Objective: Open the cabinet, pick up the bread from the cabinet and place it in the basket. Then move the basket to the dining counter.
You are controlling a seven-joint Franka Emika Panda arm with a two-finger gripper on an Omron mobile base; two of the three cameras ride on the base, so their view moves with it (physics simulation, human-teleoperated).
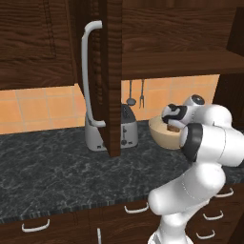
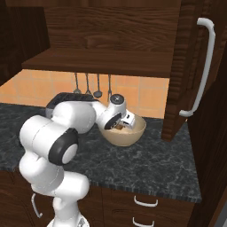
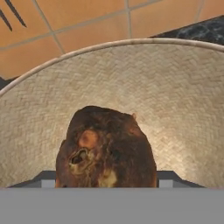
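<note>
The cabinet's door stands swung open, its long silver handle facing me; a second open door hangs at the right in the right base view. On the dark worktop sits the tan basket. My gripper reaches down into it, shut on the bread. In the hand view the brown crusty bread sits between the gripper fingers, over the basket's woven wall. The dining counter is out of view.
A silver toaster stands left of the basket, partly behind the open door. Utensils hang on the orange tiled wall. The open shelf overhangs the basket. Drawers with silver handles run under the worktop.
</note>
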